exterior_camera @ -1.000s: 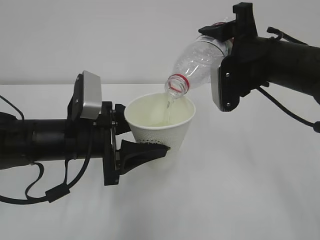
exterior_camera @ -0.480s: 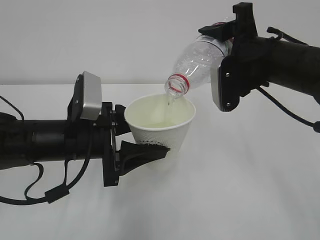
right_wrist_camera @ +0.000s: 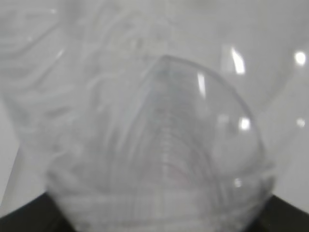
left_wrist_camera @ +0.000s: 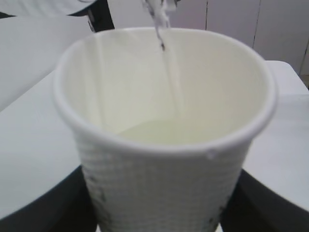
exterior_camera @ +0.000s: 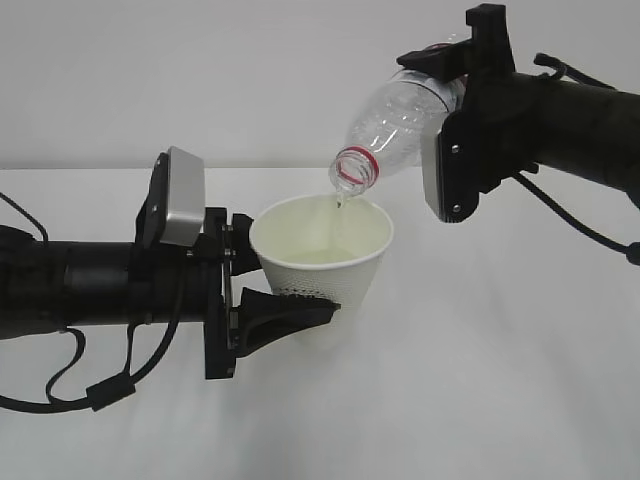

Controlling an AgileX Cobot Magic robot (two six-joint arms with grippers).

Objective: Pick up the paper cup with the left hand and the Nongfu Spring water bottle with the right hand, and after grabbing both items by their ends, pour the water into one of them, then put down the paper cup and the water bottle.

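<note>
Since a second earlier, the water point(left_wrist_camera: 170, 77) stream thinned; left hand point(exterior_camera: 285, 300) clasped the paper cup point(exterior_camera: 322, 262) below the Nongfu Spring water bottle point(exterior_camera: 395, 125), itself clamped by the right hand point(exterior_camera: 455, 70).

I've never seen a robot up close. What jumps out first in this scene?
A clear bottle, tipped mouth-down by the right gripper at upper right, drips a thin stream of water into a white paper cup. The left gripper holds that cup just above the white table, with a little water pooled inside.
</note>
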